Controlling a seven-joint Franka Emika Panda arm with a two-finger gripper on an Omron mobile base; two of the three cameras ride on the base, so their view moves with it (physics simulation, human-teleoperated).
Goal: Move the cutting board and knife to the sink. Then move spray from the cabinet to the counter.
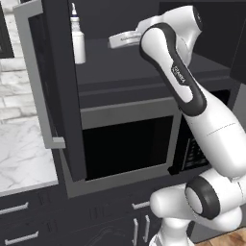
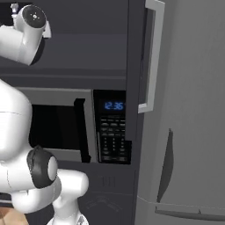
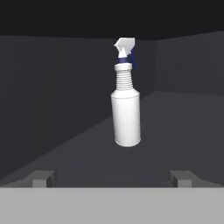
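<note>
My claw [image 3: 112, 177] gapes wide, empty, facing the slim white plastic spray bottle [image 3: 126, 109] upright on the dark cabinet shelf [image 3: 65, 148]. I'm fetching the spray. Next I should advance straight until my fingertips [image 3: 43, 177] flank its body.

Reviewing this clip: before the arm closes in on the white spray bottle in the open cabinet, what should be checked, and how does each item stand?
1. Dark charcoal cabinet door with grey bar handle swung open: ok.
2. Slim white spray bottle upright on the cabinet shelf: ok.
3. Gripper open, its grey fingers spread wider than the bottle: ok.
4. Bottle centred between the fingers in the hand view: ok, slightly toward one side.
5. Fingers around the bottle: not ok, it stands ahead of them, untouched.
6. White marble counter has bare room for the bottle: ok where visible, to the arm's left.
</note>
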